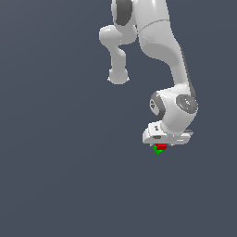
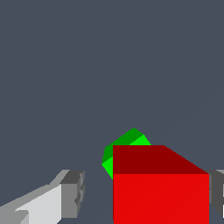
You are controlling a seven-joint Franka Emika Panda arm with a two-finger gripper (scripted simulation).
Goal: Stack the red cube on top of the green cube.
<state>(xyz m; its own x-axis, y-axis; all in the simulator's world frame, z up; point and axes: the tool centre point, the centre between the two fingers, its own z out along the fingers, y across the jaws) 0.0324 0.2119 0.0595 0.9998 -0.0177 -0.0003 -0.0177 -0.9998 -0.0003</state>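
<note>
The red cube (image 2: 160,192) sits over the green cube (image 2: 124,148), between the fingers (image 2: 72,192) of the gripper (image 1: 162,144). One finger stands apart from it; I cannot tell if the jaws grasp.

The exterior camera looks down steeply from well off, the arm (image 1: 171,60) entering from twelve o'clock. The wrist camera sits close, sharing the red cube (image 1: 161,146) (image 2: 160,188) and green cube (image 1: 157,150) (image 2: 124,146).

The arm (image 1: 159,41) wears smooth, glossy white shells with dark grey joints. Beneath it, the red cube (image 2: 159,188) and the green cube (image 2: 127,142) show flat, untextured colour. The ground (image 1: 55,162) is matt slate-grey.
</note>
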